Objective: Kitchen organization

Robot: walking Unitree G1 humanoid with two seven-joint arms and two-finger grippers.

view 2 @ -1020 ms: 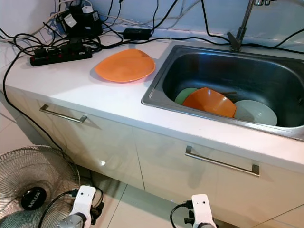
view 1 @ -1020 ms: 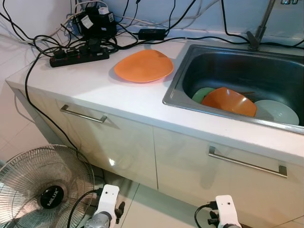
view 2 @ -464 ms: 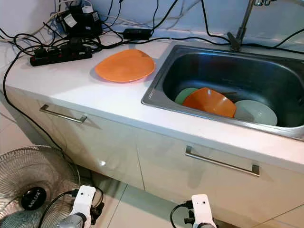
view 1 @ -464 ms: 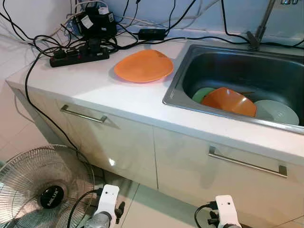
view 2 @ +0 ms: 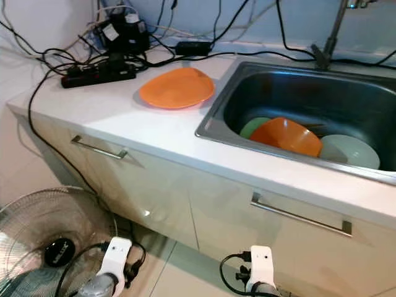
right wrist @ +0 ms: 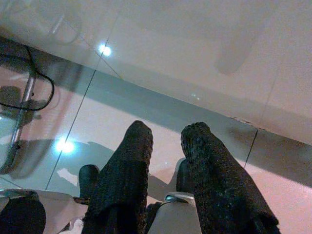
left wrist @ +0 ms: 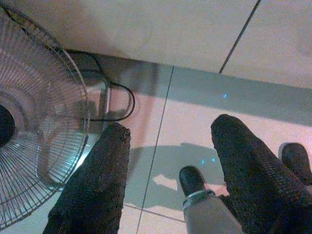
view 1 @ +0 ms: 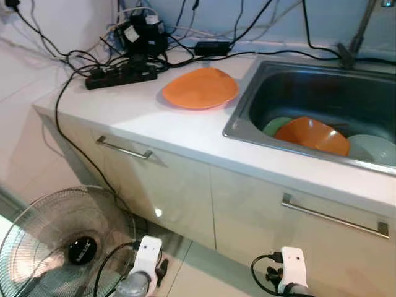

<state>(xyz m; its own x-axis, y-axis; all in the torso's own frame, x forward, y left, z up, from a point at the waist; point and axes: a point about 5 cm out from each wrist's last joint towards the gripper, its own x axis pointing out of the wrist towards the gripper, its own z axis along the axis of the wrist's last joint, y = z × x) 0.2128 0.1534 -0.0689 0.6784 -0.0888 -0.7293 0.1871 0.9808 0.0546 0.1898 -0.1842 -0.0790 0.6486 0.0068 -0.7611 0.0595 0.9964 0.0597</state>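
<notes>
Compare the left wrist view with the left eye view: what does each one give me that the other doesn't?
The left wrist view alone gives the left gripper, its two black fingers spread apart with nothing between them, hanging over tiled floor.

The left eye view alone gives the countertop with the orange plate and the power strip, plus the sink holding an orange bowl and pale green dishes.

Both show the floor fan, standing on the floor at the robot's left.

My right gripper [right wrist: 165, 141] hangs over the glossy tiled floor [right wrist: 146, 122], black fingers [right wrist: 124, 170] slightly parted, pale cabinet front [right wrist: 195, 44] beyond, a black cable [right wrist: 34, 92] looping nearby.
</notes>
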